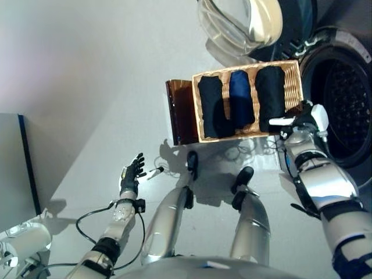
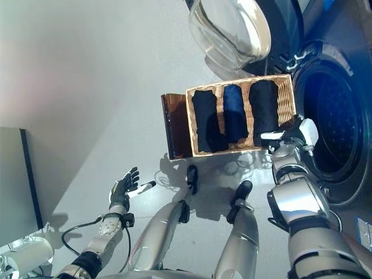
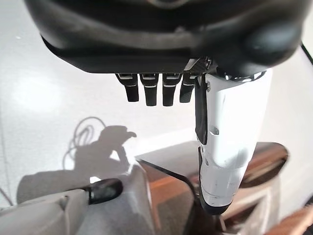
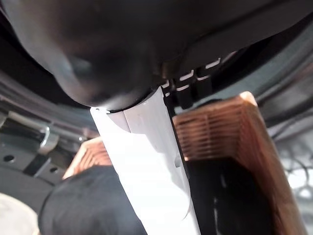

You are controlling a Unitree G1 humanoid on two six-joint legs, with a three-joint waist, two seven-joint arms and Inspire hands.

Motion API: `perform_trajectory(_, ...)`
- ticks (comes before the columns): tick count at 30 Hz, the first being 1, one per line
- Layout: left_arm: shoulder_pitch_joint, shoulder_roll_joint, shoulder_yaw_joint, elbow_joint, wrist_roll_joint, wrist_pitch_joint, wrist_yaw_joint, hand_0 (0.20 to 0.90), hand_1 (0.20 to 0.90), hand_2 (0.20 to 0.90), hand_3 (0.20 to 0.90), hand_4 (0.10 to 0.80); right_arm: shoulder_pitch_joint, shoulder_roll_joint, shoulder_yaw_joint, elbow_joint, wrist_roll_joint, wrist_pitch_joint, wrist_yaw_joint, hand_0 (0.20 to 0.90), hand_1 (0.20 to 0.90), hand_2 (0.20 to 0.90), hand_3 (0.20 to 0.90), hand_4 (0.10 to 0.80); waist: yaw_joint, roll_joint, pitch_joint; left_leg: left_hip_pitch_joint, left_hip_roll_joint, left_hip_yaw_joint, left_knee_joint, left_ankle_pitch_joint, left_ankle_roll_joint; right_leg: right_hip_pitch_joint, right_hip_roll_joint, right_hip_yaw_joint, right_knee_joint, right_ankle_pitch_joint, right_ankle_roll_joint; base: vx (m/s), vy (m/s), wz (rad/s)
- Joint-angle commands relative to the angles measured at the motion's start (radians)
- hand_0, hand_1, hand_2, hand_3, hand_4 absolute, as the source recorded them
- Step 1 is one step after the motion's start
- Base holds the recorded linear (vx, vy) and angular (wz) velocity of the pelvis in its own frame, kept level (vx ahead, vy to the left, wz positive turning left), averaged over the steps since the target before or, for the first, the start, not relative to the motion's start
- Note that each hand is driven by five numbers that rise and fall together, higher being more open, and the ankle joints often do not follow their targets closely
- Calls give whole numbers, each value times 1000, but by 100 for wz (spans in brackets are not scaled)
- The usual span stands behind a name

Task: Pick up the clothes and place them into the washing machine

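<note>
A shallow wicker basket [image 1: 292, 87] rests on a low dark brown box [image 1: 181, 113] beside the washing machine's open drum [image 1: 349, 110]. In it lie two rolled black garments [image 1: 212, 107] [image 1: 270, 96] with a rolled blue garment [image 1: 239, 96] between them. My right hand [image 1: 302, 122] is at the basket's near right corner. In the right wrist view its white-covered thumb [image 4: 151, 171] reaches over a black garment [image 4: 83, 200] while its fingers curl against the outside of the wicker wall [image 4: 220, 132]. My left hand [image 1: 131, 172] hangs low over the floor at the left, open and empty.
The machine's round glass door [image 1: 238, 23] stands open beyond the basket. A grey panel [image 1: 11, 163] stands at the left edge, with a white object [image 1: 23, 241] on the floor below it. Pale floor lies between the left hand and the box.
</note>
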Motion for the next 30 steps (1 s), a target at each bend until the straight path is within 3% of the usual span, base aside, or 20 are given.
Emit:
perform_trajectory(1, -5, 51, 13, -20, -19, -55, 61, 900, 900, 900, 900, 800, -99, -55, 80, -2, -26, -37, -21, 900, 900, 900, 900, 800, 18, -11, 5, -52, -6, -30, 137, -134, -78, 40, 30, 6, -121, 64, 28, 43, -8, 8)
perform_trajectory(9, -29, 53, 1, -41, -20, -62, 87, 900, 900, 900, 900, 800, -121, -53, 96, 0, -33, -39, -43, 900, 900, 900, 900, 800, 24, -25, 17, -62, -17, -61, 105, -111, -85, 37, 42, -6, -130, 61, 23, 21, -31, 9)
perform_trajectory(21, -52, 54, -33, 33, 4, -49, 108, 900, 900, 900, 900, 800, -105, 12, 88, 8, -65, -22, -101, 900, 900, 900, 900, 800, 13, -77, 9, 16, -22, -90, 77, -107, -88, 147, 64, -20, -207, 83, 15, 11, -14, 7)
perform_trajectory(30, -41, 61, -25, 26, 6, -46, 94, 900, 900, 900, 900, 800, -76, 15, 71, 20, -55, -27, -97, 900, 900, 900, 900, 800, 28, -70, 12, 23, -24, -92, 77, -106, -86, 158, 71, -10, -226, 88, 11, -2, 1, 1)
